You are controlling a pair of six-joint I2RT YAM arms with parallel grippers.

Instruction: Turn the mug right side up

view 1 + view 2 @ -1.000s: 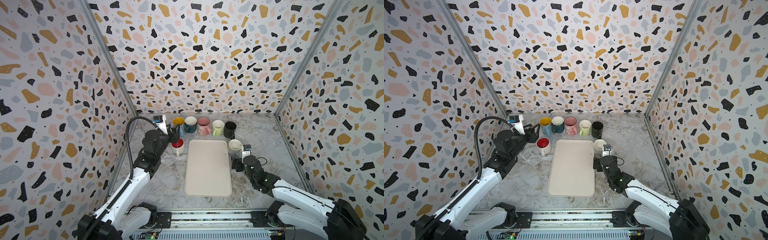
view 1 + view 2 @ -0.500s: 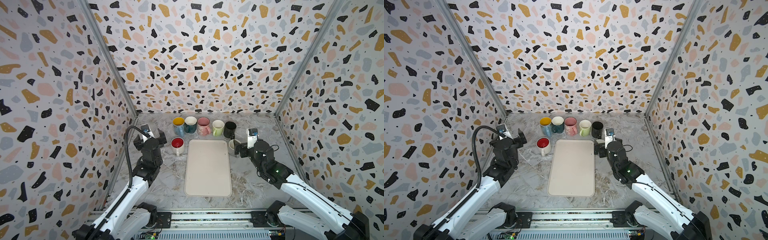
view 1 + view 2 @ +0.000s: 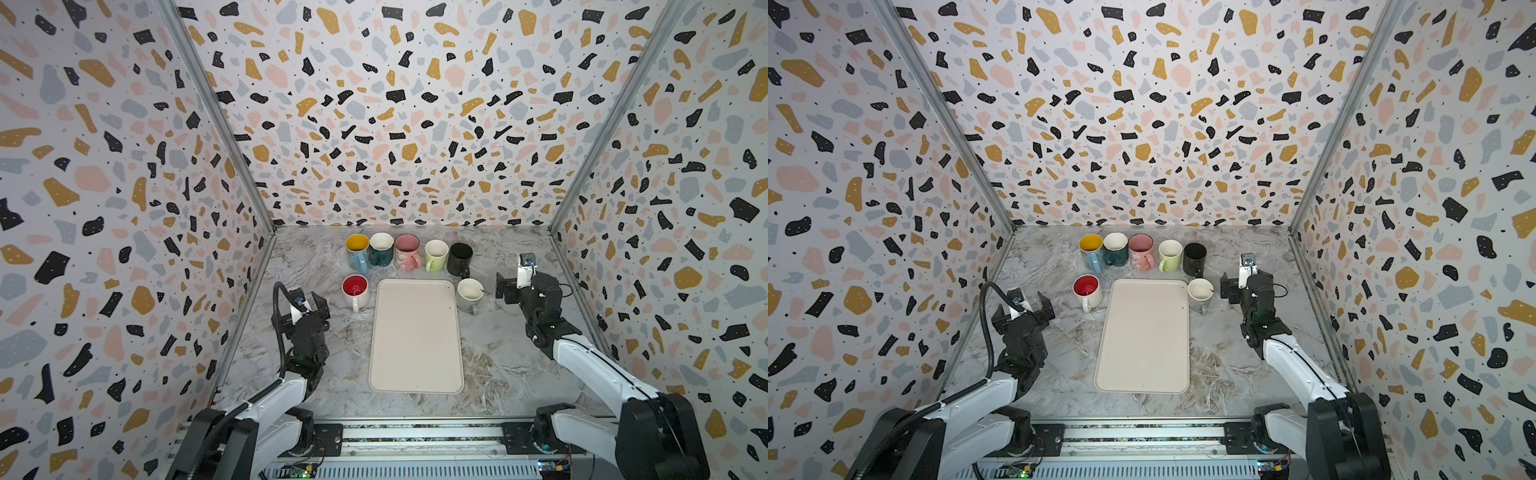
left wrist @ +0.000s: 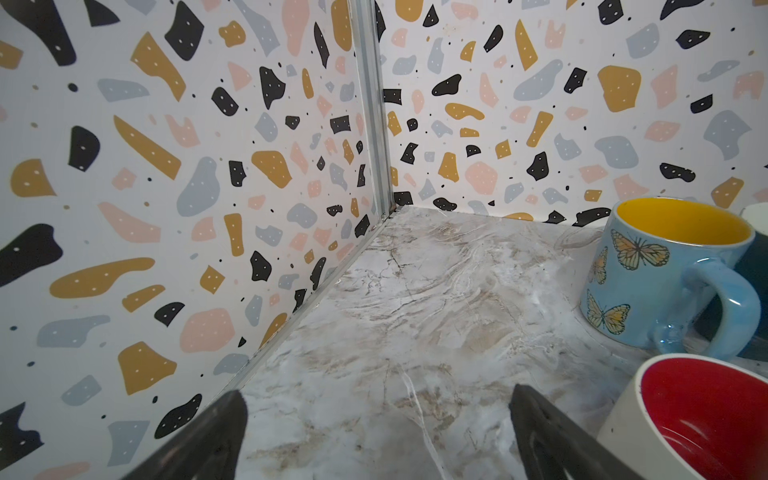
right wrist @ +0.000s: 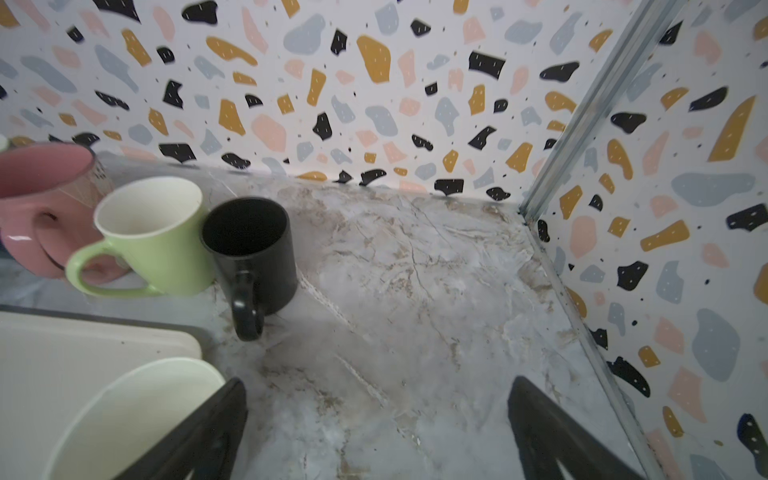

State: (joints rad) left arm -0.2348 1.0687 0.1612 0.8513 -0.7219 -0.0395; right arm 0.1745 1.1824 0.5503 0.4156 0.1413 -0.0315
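1. left arm [image 3: 270, 399]: white link sloping up and rearward, black wrist bent upright; stands at the left in both top views.
2. left claw [image 3: 301, 309]: jaws spread wide, aimed rearward and a little leftward; the two dark fingers [image 4: 216, 440] stand well apart in the wrist view.
3. right arm [image 3: 594, 365]: white link sloping up and rearward, black wrist raised; stands at the right in both top views.
4. right claw [image 3: 513, 289]: jaws spread wide, aimed rearward; the fingers likewise stand well apart in its wrist view.

Bare central tray [image 3: 415, 353]; mug row [image 3: 407, 255] along back.
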